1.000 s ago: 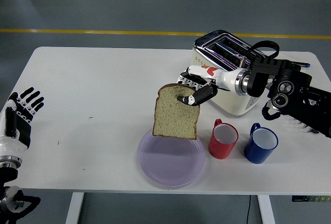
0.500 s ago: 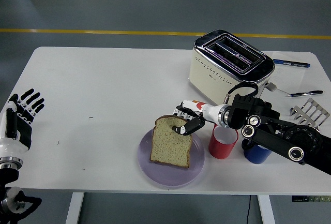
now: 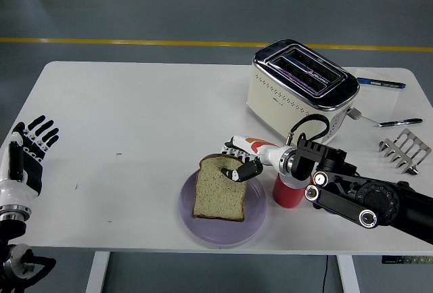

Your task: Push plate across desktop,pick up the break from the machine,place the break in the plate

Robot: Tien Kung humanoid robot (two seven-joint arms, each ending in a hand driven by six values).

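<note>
A slice of brown bread (image 3: 218, 189) lies nearly flat on the purple plate (image 3: 196, 224) near the table's front edge. My right hand (image 3: 241, 164) is still pinched on the slice's far top edge, thumb on top and fingers behind it. The right arm reaches in low from the right, passing over the red cup (image 3: 289, 191). The cream and chrome toaster (image 3: 302, 88) stands behind, its slots showing no bread. My left hand (image 3: 27, 154) rests at the table's left edge with fingers spread, holding nothing.
The blue cup is hidden behind my right forearm. A metal toast rack (image 3: 405, 149) stands at the right edge, with two pens (image 3: 381, 82) behind it near the toaster. The white table (image 3: 122, 130) stretches bare on the left.
My right hand brought the bread down from above the plate and laid it onto the plate. The arm dropped low over the cups, hiding the blue one. The left hand stayed put.
</note>
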